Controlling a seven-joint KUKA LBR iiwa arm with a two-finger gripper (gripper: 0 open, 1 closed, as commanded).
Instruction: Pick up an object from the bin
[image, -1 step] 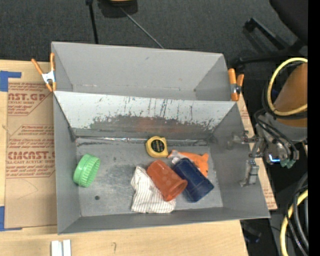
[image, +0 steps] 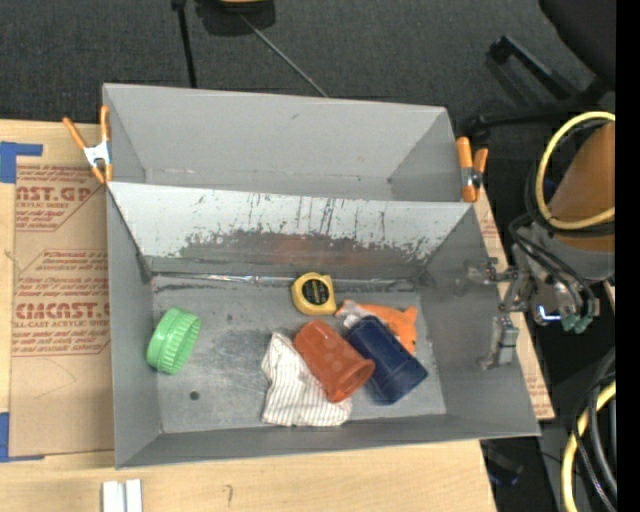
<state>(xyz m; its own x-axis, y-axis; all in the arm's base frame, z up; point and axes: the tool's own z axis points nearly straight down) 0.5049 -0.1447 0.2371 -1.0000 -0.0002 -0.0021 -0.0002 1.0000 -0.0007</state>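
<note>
Camera view: tool (image: 503, 335) at middle right, spread or closed we cannot tell; we favour the isolated green cap (image: 173, 341), lower left.

one each: red cup (image: 335, 360), blue cup (image: 390, 362), green lid (image: 173, 341), tape measure (image: 314, 293), cloth (image: 290, 395), orange piece (image: 400, 320)

Dark grey carpet floor (image: 380, 50) at top, black cable (image: 186, 50) crossing it; pale wood tabletop (image: 300, 480) along bottom.
</note>
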